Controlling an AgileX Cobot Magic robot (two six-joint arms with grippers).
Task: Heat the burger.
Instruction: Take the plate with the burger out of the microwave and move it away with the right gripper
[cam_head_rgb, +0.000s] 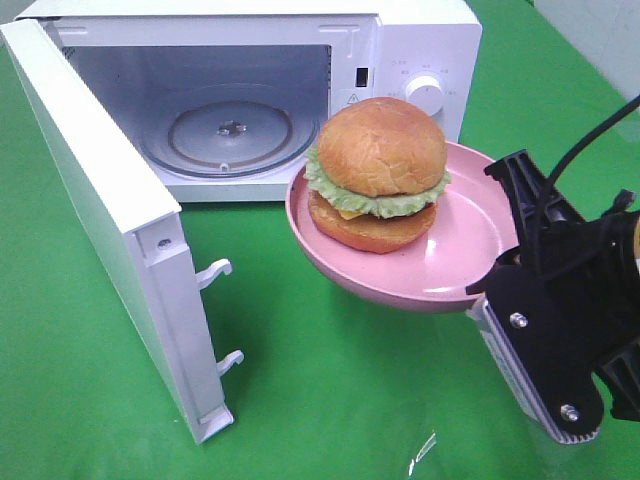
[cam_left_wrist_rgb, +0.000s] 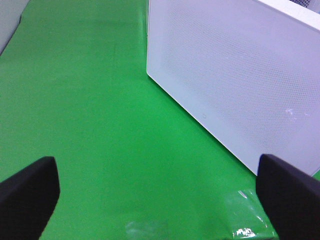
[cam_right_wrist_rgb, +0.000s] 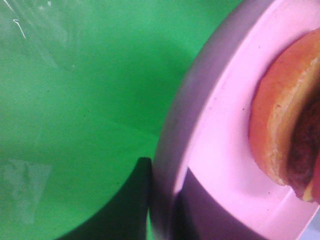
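On the green worktop (cam_head_rgb: 330, 400), findings as follows:

Microwave: a white microwave oven (cam_head_rgb: 420, 40) is standing at the back of the worktop, its control knob (cam_head_rgb: 425, 95) showing on the right-hand panel.
Door: the microwave door (cam_head_rgb: 100, 220) is hanging wide open to the left, with two latch hooks (cam_head_rgb: 215, 272) projecting from its free edge.
Cavity: a round glass turntable (cam_head_rgb: 228, 135) is lying flat on the cavity floor; nothing is resting on it.
Burger: the burger (cam_head_rgb: 378, 172) is sitting upright on the pink plate (cam_head_rgb: 450, 265), golden domed bun on top, green lettuce frill beneath it, lower bun on the plate surface. It is placed toward the plate's left side in the high view.
Plate position: the pink plate is being held in the air above the worktop, just in front of the microwave opening and to its right, outside the cavity.
Right claw: the right claw (cam_head_rgb: 497, 270) is pinching the plate's rim on the side nearest the right arm; the wrist view is showing one dark finger (cam_right_wrist_rgb: 135, 200) below the rim and another lying over the plate's inner face, with the burger's edge close by.
Left claw: the left claw (cam_left_wrist_rgb: 160, 192) is standing spread wide, holding nothing, both dark fingertips (cam_left_wrist_rgb: 30, 192) showing at the frame's edges; it is hovering over bare green cloth near the microwave's outer wall.
Left arm in high view: not visible.
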